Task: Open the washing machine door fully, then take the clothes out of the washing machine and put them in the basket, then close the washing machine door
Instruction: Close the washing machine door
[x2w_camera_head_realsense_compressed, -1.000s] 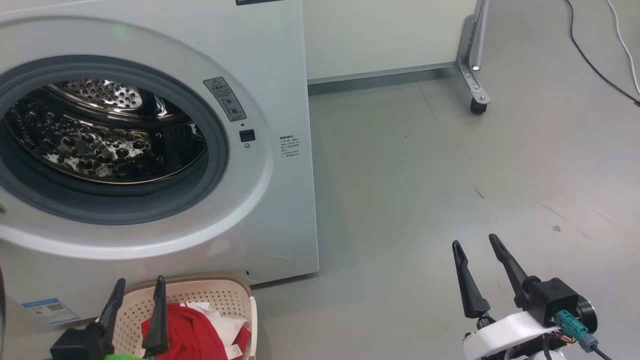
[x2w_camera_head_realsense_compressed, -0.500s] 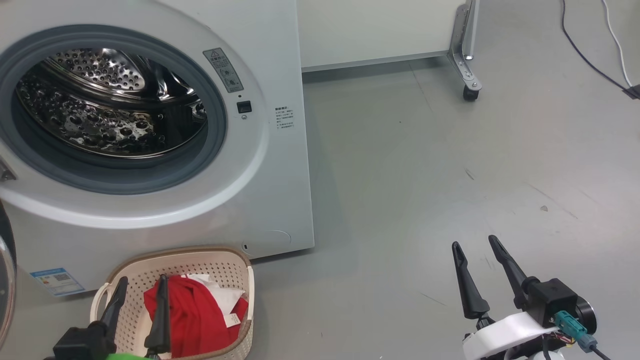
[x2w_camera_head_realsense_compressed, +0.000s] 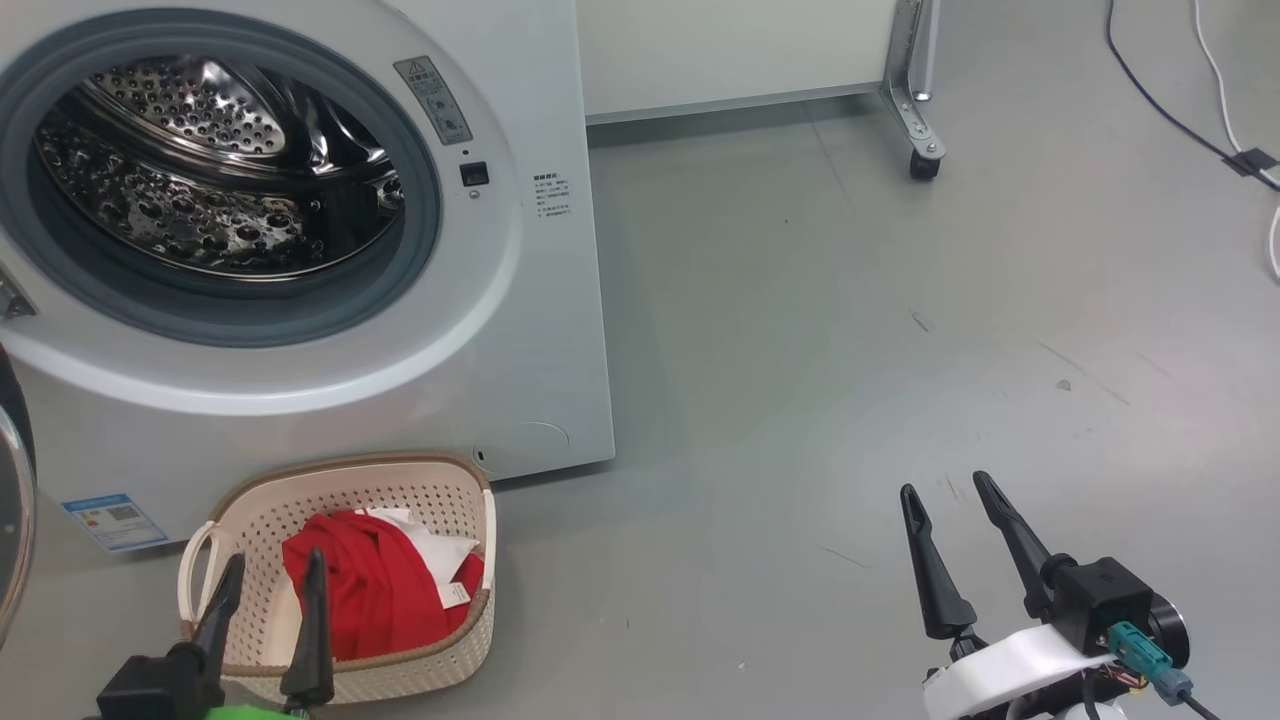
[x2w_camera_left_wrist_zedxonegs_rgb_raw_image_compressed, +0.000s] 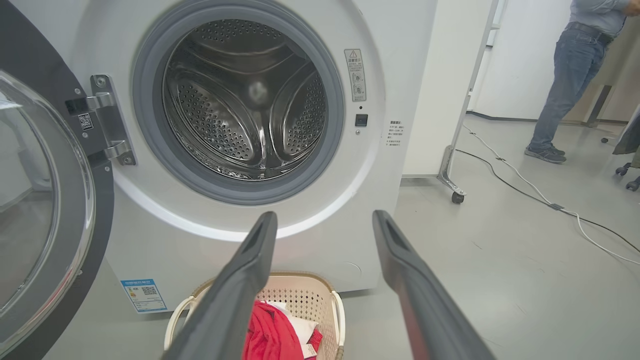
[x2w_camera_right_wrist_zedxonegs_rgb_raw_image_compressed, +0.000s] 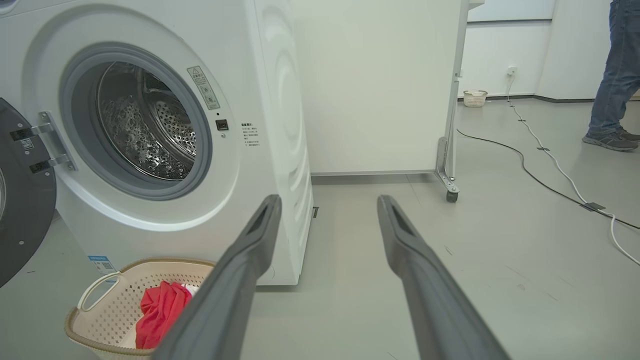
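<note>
Clothes lie in the basket before the washing machine, whose door hangs open, cut off at left. Empty, the left gripper and right gripper hover, fingers spread. A wheeled panel and a person, partly cropped, stand beyond.

A grey warning label, headed by a warning triangle, stands on the white front of the washing machine, right of the drum opening; its print is too small to read. A small block of dark lettering beside it is equally illegible. A blue sticker near the base carries a QR code, as does a tiny tag on the washing machine door.
</note>
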